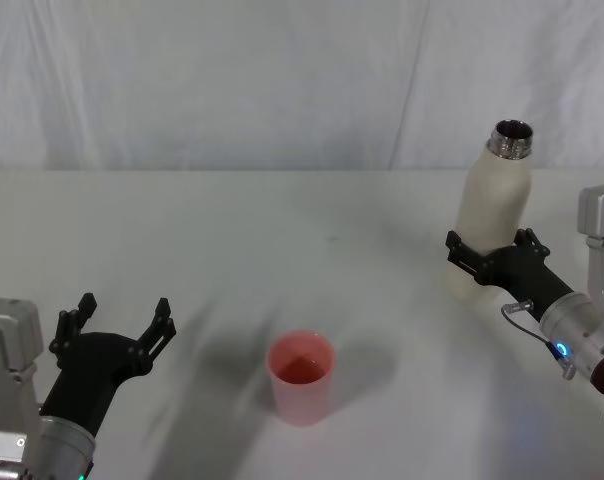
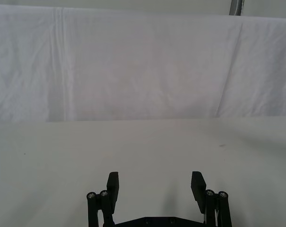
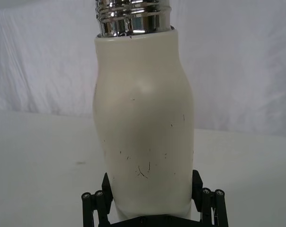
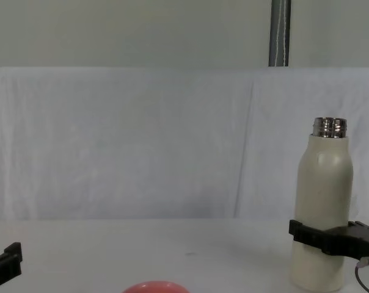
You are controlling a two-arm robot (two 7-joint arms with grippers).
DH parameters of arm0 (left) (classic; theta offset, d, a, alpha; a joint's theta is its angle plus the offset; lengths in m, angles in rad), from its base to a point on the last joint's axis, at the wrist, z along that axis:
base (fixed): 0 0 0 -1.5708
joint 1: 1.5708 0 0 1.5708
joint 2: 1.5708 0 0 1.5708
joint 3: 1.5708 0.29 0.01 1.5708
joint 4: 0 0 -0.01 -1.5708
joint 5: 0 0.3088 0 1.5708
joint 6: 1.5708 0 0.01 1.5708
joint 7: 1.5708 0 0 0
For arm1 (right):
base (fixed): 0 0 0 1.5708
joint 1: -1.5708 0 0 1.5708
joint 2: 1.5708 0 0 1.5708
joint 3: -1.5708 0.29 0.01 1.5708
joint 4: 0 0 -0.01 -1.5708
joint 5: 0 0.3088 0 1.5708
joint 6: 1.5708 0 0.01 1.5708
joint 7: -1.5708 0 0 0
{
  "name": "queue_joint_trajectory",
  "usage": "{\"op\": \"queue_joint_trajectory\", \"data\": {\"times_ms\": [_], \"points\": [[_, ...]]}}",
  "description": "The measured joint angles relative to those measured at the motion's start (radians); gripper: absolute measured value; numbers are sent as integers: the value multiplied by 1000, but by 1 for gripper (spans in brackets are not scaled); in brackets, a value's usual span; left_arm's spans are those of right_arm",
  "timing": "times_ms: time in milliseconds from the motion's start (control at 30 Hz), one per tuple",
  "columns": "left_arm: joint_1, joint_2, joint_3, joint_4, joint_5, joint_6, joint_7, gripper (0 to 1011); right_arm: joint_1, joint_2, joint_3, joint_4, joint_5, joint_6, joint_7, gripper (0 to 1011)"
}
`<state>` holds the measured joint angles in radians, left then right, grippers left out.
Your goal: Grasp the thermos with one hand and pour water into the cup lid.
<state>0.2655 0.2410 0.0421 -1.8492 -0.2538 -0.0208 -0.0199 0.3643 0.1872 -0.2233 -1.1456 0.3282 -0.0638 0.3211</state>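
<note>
Thermos (image 3: 143,123): matt cream body, fine scuffs; neck above it glossy threaded steel. Cup lid (image 1: 301,376): translucent pink plastic. Table (image 1: 232,250): smooth matt white.

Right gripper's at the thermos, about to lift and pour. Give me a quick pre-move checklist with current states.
1. Right gripper around the lower body of the thermos: ok, a finger on each side.
2. Grip firm enough to lift: cannot tell.
3. Thermos upright, neck uncapped: ok.
4. Cup lid upright, mouth up, on the table: ok.
5. Path from thermos to cup lid free: ok.
6. Left gripper open, parked to the cup lid's left, apart from it: ok.
</note>
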Motion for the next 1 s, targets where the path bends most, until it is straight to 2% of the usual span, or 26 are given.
{"op": "queue_joint_trajectory", "data": {"times_ms": [1000], "points": [[0,0,0,0,0,0,0,1001,-53,32,5,-53,-9,5,0,1000]]}}
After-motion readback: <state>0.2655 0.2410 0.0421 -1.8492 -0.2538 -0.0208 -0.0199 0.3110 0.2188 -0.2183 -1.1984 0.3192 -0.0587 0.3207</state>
